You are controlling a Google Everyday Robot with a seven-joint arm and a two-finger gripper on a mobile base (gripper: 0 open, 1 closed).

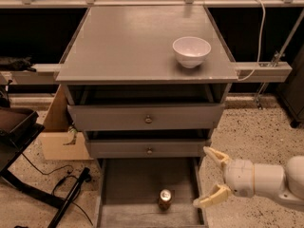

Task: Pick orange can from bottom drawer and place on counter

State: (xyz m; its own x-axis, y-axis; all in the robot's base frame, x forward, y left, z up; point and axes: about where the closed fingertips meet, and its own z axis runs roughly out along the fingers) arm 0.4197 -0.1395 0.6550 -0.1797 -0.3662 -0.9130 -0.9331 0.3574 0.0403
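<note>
The orange can (pixel 165 199) stands upright on the floor of the open bottom drawer (pixel 124 184), near its front middle, its silver top showing. The counter (pixel 133 39) is the flat grey top of the cabinet above. My gripper (pixel 209 177) comes in from the lower right, at the right edge of the bottom drawer. Its two pale fingers are spread wide apart and hold nothing. It is to the right of the can and a little above it, not touching it.
A white bowl (pixel 191 51) sits on the right side of the counter. Two upper drawers with round knobs (pixel 148 119) are partly pulled out above the bottom one. A cardboard box (pixel 59 137), cables and a black stand lie on the floor at left.
</note>
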